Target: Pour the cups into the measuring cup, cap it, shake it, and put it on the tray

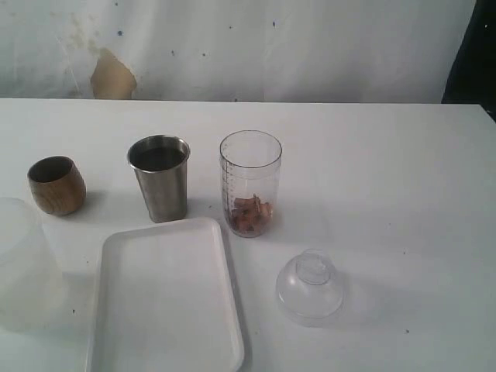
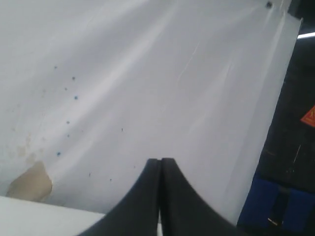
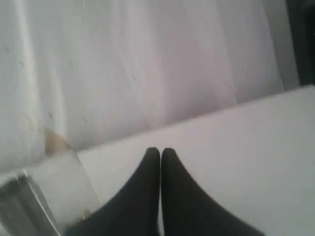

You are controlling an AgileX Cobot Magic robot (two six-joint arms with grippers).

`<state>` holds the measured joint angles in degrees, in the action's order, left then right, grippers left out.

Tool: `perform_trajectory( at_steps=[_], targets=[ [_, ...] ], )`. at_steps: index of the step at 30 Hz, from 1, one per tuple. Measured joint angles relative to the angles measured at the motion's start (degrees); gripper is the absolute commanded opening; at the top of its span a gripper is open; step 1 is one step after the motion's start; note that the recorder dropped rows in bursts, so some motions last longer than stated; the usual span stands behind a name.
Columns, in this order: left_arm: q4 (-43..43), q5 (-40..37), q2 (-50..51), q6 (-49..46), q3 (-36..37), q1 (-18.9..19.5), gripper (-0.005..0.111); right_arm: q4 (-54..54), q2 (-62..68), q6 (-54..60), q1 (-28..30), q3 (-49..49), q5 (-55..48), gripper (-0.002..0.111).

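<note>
On the white table in the exterior view stand a brown wooden cup (image 1: 56, 185) at the left, a steel tumbler (image 1: 160, 178) beside it, and the clear measuring cup (image 1: 250, 183), uncapped, with brown pieces at its bottom. The clear dome cap (image 1: 310, 287) lies on the table in front of the measuring cup, to its right. The white tray (image 1: 163, 298) lies bare in front of the tumbler. Neither gripper shows in the exterior view. My left gripper (image 2: 160, 160) is shut on nothing and faces the back wall. My right gripper (image 3: 160, 150) is shut on nothing above the table.
A frosted translucent container (image 1: 23, 263) stands at the table's left front edge, beside the tray. A blurred clear vessel (image 3: 64, 191) sits close to my right gripper; I cannot tell which one. The white wall behind has a tan patch (image 1: 112, 76).
</note>
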<state>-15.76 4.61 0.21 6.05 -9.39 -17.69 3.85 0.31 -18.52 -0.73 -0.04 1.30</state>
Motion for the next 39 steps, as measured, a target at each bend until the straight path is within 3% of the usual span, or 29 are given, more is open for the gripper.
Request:
perform_trajectory(
  at_steps=[4,7,16,20,24,29,35,39],
  targets=[
    [0.0,-1.11,0.0,0.0,3.38,0.0,0.0,1.51,0.0,-9.89,0.0,0.0,13.85,0.0],
    [0.0,0.67,0.0,1.24,7.82,0.0,0.0,-0.67,0.0,-13.09,0.0,-0.13,18.26,0.0],
    [2.21,3.84,0.76,5.19,9.12,0.0,0.0,-10.9,0.0,-14.8,0.0,-0.34,18.46,0.0],
    [11.89,7.07,6.83,14.26,9.12,0.0,0.0,-11.43,0.0,-14.93,0.0,-0.34,17.47,0.0],
    [30.42,20.4,18.84,26.53,9.12,0.0,0.0,-11.57,0.0,-14.93,0.0,-0.34,15.66,0.0],
    [37.8,31.68,38.59,29.44,8.22,0.0,0.002,-11.57,0.0,-14.93,0.0,-0.34,12.26,0.0],
    [47.64,45.24,63.33,31.91,0.27,0.0,0.029,-11.57,0.0,-14.93,0.0,-0.34,9.82,0.0],
    [50.47,49.84,78.63,32.49,-5.21,-1.67,0.044,-11.57,0.0,-14.93,0.0,-0.34,9.61,0.0]
  ],
)
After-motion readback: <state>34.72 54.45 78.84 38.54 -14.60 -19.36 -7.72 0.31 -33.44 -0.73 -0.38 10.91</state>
